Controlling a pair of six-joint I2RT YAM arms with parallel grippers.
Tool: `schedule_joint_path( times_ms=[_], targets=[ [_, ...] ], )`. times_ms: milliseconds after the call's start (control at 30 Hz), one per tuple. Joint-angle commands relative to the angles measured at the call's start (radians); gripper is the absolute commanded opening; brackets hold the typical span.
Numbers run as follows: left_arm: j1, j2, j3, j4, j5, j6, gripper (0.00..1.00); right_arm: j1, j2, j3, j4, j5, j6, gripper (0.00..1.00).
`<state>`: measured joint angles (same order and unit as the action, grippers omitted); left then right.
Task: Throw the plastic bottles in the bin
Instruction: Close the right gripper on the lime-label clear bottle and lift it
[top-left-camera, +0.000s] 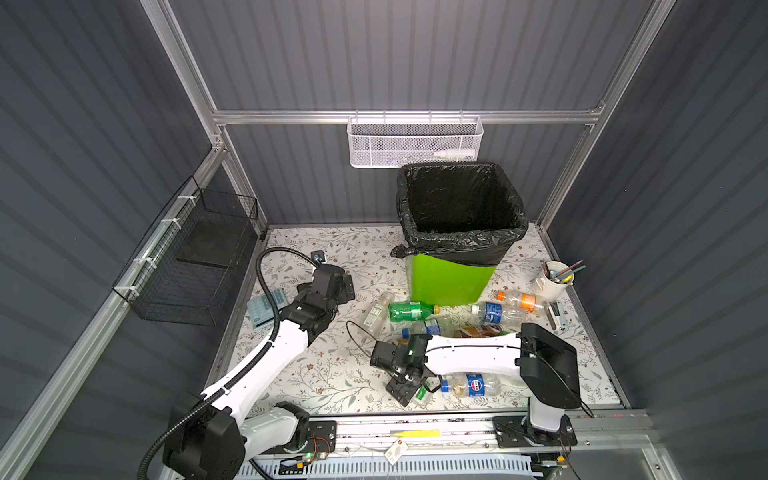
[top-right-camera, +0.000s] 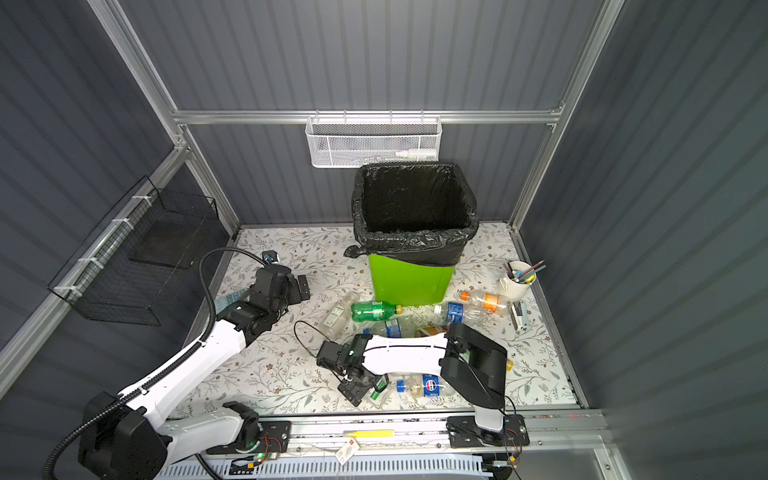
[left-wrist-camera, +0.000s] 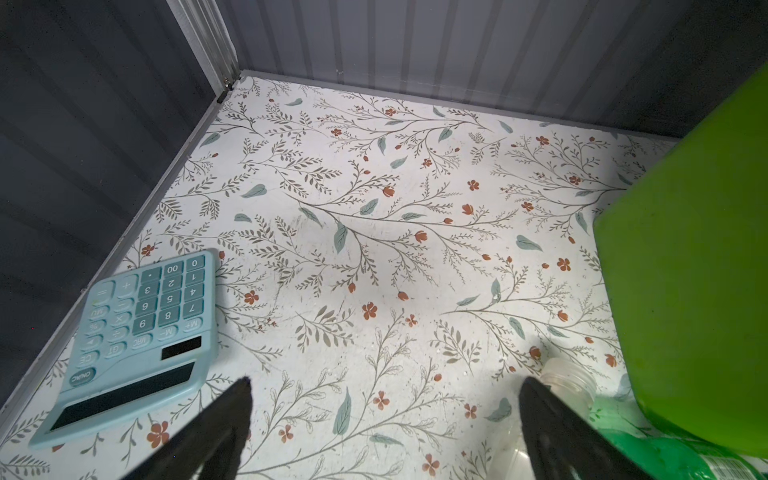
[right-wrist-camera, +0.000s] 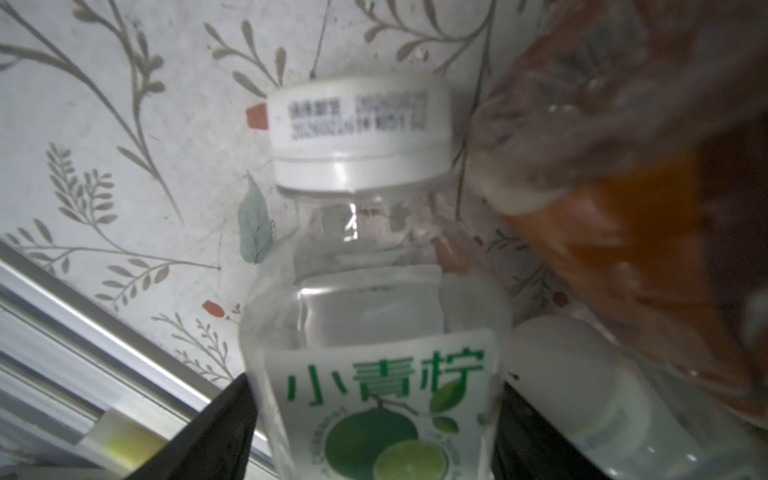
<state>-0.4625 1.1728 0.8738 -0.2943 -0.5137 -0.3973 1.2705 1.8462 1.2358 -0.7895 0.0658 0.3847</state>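
Grasping step: at lower centre in a top view, the right tool (top-left-camera: 415, 397) straddles the lime-label bottle (right-wrist-camera: 374, 270) lying on the table (top-left-camera: 332, 374), grip unconfirmed; next needs a firm clamp, then a lift to the bin (top-left-camera: 449, 282).

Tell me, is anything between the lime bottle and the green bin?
Yes: a blue-label bottle, a brown bottle and a green bottle lie on the table between the lime bottle and the bin.

Soft even light, rt-wrist view blurry
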Motion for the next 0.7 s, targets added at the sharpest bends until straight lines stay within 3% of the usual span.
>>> schedule_joint_path(
  times_ms=[0,300,500,667],
  targets=[
    [0.007,-0.03,-0.02,-0.009,-0.028,-0.008,1.0,0.002,0.027,0.04,-0.031,-0.025,-0.02,0.79],
    [0.007,-0.029,-0.027,-0.017,-0.031,-0.015,1.0,-0.029,-0.009,0.05,-0.022,0.011,-0.022,0.51],
    [0.007,-0.008,-0.037,-0.009,-0.015,-0.032,1.0,-0.077,-0.132,0.129,-0.011,0.078,-0.096,0.5],
    [0.008,0.015,-0.045,0.005,0.019,-0.007,1.0,-0.131,-0.305,0.275,0.027,0.299,-0.254,0.49]
  ],
)
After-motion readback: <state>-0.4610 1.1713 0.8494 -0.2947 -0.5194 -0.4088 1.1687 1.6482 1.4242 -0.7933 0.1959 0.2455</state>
